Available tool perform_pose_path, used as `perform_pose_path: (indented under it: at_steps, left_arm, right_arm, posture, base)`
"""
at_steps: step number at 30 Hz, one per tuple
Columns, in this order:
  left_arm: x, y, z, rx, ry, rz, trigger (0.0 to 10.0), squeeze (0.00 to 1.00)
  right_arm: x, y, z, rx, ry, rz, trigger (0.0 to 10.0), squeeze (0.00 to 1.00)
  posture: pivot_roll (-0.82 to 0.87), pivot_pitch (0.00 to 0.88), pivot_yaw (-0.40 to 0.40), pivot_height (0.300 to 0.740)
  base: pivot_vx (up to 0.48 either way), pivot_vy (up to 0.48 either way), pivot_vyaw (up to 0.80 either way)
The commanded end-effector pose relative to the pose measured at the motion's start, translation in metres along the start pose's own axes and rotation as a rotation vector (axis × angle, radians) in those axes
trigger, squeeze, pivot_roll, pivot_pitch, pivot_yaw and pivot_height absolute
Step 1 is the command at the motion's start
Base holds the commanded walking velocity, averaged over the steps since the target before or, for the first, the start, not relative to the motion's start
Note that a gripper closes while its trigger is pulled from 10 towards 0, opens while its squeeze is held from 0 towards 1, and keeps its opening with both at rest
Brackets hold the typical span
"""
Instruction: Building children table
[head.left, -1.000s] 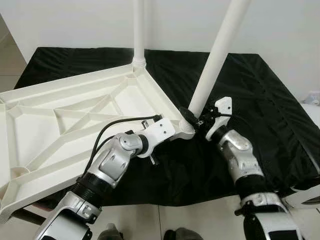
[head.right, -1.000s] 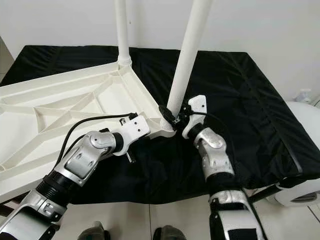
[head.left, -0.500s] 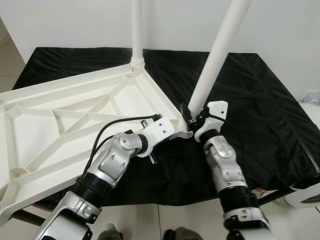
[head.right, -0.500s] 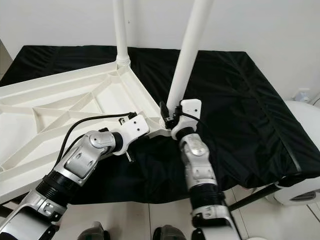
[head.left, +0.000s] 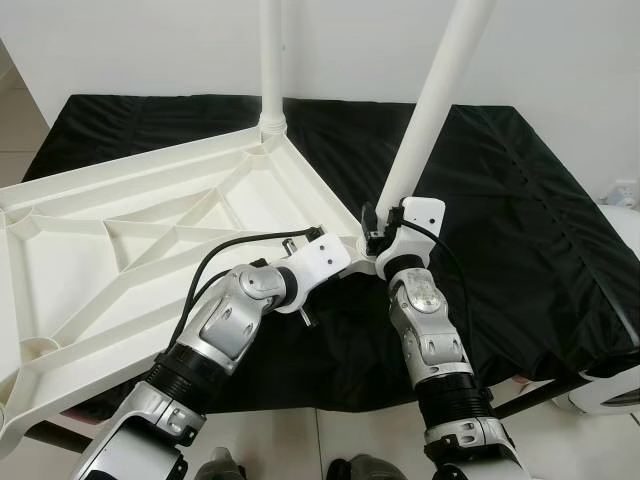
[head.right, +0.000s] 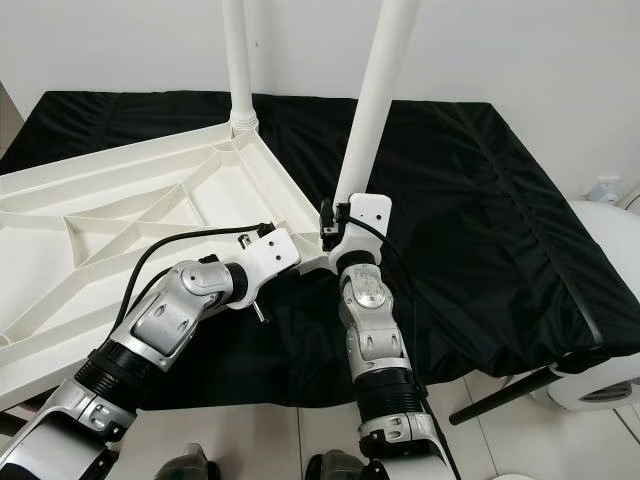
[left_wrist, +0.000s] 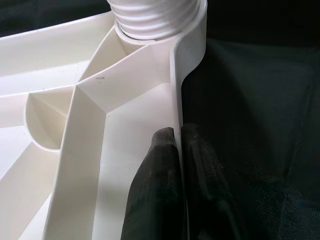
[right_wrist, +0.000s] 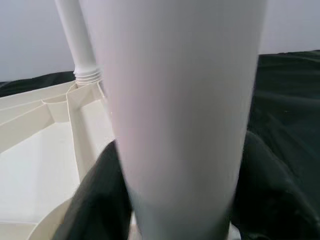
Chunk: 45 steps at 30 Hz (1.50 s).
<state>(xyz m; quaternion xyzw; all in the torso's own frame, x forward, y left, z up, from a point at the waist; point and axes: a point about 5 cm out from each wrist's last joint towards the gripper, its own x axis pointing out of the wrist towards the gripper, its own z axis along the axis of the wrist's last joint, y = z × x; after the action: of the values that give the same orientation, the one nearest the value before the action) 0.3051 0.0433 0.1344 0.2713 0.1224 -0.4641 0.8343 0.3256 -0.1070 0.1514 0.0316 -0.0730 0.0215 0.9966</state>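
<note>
A white plastic table top lies upside down on a black cloth, ribs facing up. One white leg stands upright in the far corner socket. A second white leg leans in the near corner socket. My right gripper is shut on this leg just above its base; in the right wrist view the leg sits between the black fingers. My left gripper is shut on the table top's rim, a short way from the threaded socket.
The black cloth covers a low surface, with bare cloth to the right of the legs. A white wall stands close behind. A white rounded object sits on the tiled floor at the right.
My right forearm has swung to the left, under the leaning leg, and its wrist has turned around the leg's base. The left arm and table top have stayed put.
</note>
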Motion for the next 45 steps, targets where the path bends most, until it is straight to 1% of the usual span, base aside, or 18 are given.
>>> perform_pose_path:
  at_steps: [1,6,11,15,16,19,20,21,22,23,24,25,26,29,31,34,39,45]
  left_arm:
    - [0.003,-0.002,0.014,0.033,-0.059,0.007,10.0,0.00]
    - [0.003,-0.001,0.013,0.034,-0.058,0.011,10.0,0.00]
    - [0.002,0.002,0.014,0.035,-0.059,0.017,10.0,0.00]
    - [0.002,0.004,0.014,0.035,-0.057,0.022,10.0,0.00]
    - [0.001,0.005,0.014,0.036,-0.056,0.025,10.0,0.00]
    - [0.001,0.005,0.014,0.036,-0.055,0.026,10.0,0.00]
    - [0.000,0.005,0.013,0.036,-0.054,0.026,10.0,0.00]
    - [0.000,0.005,0.013,0.036,-0.054,0.026,10.0,0.00]
    - [0.000,0.005,0.013,0.037,-0.053,0.027,10.0,0.00]
    - [0.000,0.005,0.013,0.037,-0.053,0.027,10.0,0.00]
    - [0.000,0.006,0.013,0.037,-0.053,0.027,10.0,0.00]
    - [0.000,0.006,0.013,0.037,-0.053,0.027,10.0,0.00]
    - [0.000,0.006,0.013,0.037,-0.053,0.029,10.0,0.00]
    - [0.000,0.006,0.013,0.039,-0.054,0.029,10.0,0.00]
    - [-0.001,0.007,0.014,0.043,-0.055,0.031,10.0,0.00]
    - [-0.001,0.008,0.014,0.044,-0.055,0.031,10.0,0.00]
    - [-0.001,0.007,0.015,0.051,-0.058,0.028,10.0,0.00]
    - [0.000,0.007,0.016,0.053,-0.061,0.026,10.0,0.00]
  right_arm:
    - [0.000,-0.004,0.003,0.013,-0.009,-0.021,10.0,1.00]
    - [-0.001,-0.005,0.002,0.008,-0.004,-0.018,10.0,1.00]
    - [0.000,-0.011,0.001,0.000,0.005,0.007,10.0,1.00]
    - [0.002,-0.017,0.000,0.017,0.019,0.080,10.0,1.00]
    - [0.002,-0.020,-0.001,0.032,0.028,0.163,10.0,0.00]
    - [0.002,-0.021,-0.001,0.040,0.029,0.195,10.0,0.00]
    - [0.002,-0.022,-0.002,0.031,0.028,0.233,10.0,0.00]
    - [0.002,-0.022,-0.002,0.031,0.028,0.233,10.0,0.00]
    - [0.002,-0.025,-0.002,0.028,0.030,0.277,10.0,0.00]
    - [0.002,-0.025,-0.002,0.028,0.030,0.277,10.0,0.00]
    - [0.002,-0.028,-0.002,0.004,0.021,0.329,10.0,0.00]
    - [0.002,-0.028,-0.002,0.004,0.021,0.329,10.0,0.00]
    - [0.002,-0.032,-0.002,-0.021,0.022,0.383,10.0,0.00]
    - [0.002,-0.037,-0.004,-0.032,0.034,0.430,10.0,0.00]
    - [0.003,-0.047,-0.006,-0.048,0.049,0.497,10.0,0.00]
    - [0.003,-0.050,-0.007,-0.050,0.052,0.514,10.0,0.00]
    - [0.010,-0.070,-0.001,-0.039,0.042,0.605,10.0,0.00]
    - [0.012,-0.073,0.001,-0.050,0.052,0.657,10.0,0.00]
  posture:
    - [0.00,0.000,-0.074,0.740]
    - [0.00,0.000,-0.072,0.740]
    - [0.00,0.000,-0.070,0.740]
    - [0.00,0.000,-0.069,0.740]
    - [0.00,0.000,-0.069,0.740]
    - [0.00,0.000,-0.069,0.740]
    - [0.00,0.000,-0.069,0.740]
    - [0.00,0.000,-0.069,0.740]
    - [0.00,0.000,-0.069,0.740]
    - [0.00,0.000,-0.069,0.740]
    - [0.00,0.000,-0.070,0.740]
    - [0.00,0.000,-0.070,0.740]
    - [0.00,0.000,-0.069,0.740]
    - [0.00,0.000,-0.068,0.740]
    - [0.01,0.000,-0.067,0.740]
    - [0.01,0.000,-0.067,0.740]
    - [0.01,0.000,-0.064,0.740]
    - [0.00,0.000,-0.063,0.740]
  base:
    - [0.000,0.000,0.00]
    - [0.000,0.000,0.00]
    - [0.000,0.000,0.00]
    - [0.000,0.000,0.00]
    - [0.000,0.000,0.00]
    - [0.000,0.000,0.00]
    - [0.000,0.000,0.00]
    - [0.000,0.000,0.00]
    - [0.000,0.000,0.00]
    - [0.000,0.000,0.00]
    - [0.000,0.000,0.00]
    - [0.000,0.000,0.00]
    - [0.000,0.000,0.00]
    - [0.000,0.000,0.00]
    - [0.000,0.000,0.00]
    - [0.000,0.000,0.00]
    - [0.000,0.000,0.00]
    - [0.000,0.000,0.00]
